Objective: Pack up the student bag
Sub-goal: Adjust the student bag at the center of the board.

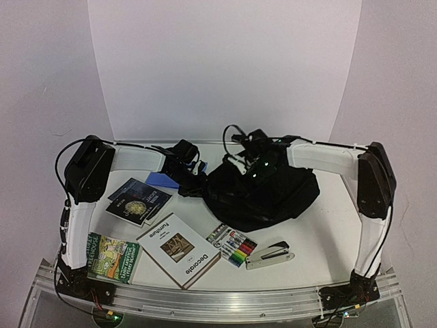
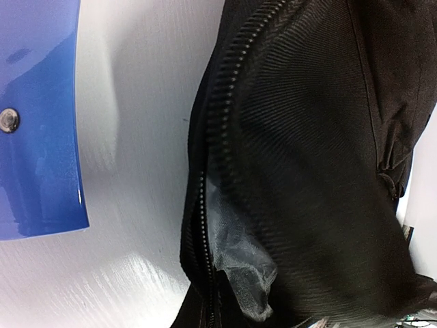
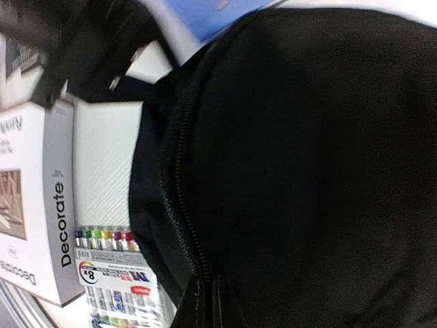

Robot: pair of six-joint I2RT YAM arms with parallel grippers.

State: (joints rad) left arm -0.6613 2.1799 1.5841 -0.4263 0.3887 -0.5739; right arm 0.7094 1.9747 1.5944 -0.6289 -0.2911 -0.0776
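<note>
Black backpack [image 1: 273,198] lies under the right gripper [image 1: 256,172] and just right of the left gripper [image 1: 191,174]; neither claw's grip can be told. Left wrist view alone shows grey lining [image 2: 239,263] inside its zipper [image 2: 203,225]; right wrist view instead shows Decorate book [image 3: 37,205] and marker pack [image 3: 113,273].

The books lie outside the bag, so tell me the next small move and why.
Probably pull the opening of the student bag wider: in the left wrist view its zipper is parted only to a narrow slit showing grey lining, likely too tight for the Decorate book.
</note>
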